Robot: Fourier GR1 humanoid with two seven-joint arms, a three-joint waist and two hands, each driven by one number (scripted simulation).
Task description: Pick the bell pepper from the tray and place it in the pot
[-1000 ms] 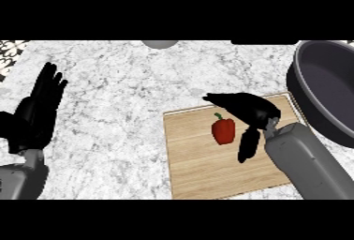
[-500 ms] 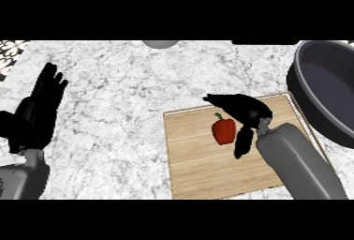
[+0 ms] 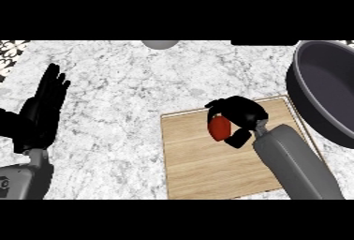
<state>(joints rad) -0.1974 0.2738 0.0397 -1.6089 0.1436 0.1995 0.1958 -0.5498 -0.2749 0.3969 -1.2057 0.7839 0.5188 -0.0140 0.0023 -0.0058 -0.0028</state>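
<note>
A red bell pepper sits on the wooden tray near its upper middle. My right hand has its fingers and thumb curled round the pepper from the right and above, hiding part of it. The dark pot stands at the right edge, just beyond the tray's right side. My left hand rests open at the left edge, fingers up, far from the tray.
The counter is white-grey marble. A grey round object shows partly at the top edge. A patterned surface sits at the top left corner.
My right hand has closed its fingers round the bell pepper; before, they hung straight beside it. The forearm shifted slightly left. The left hand shifted slightly right.
</note>
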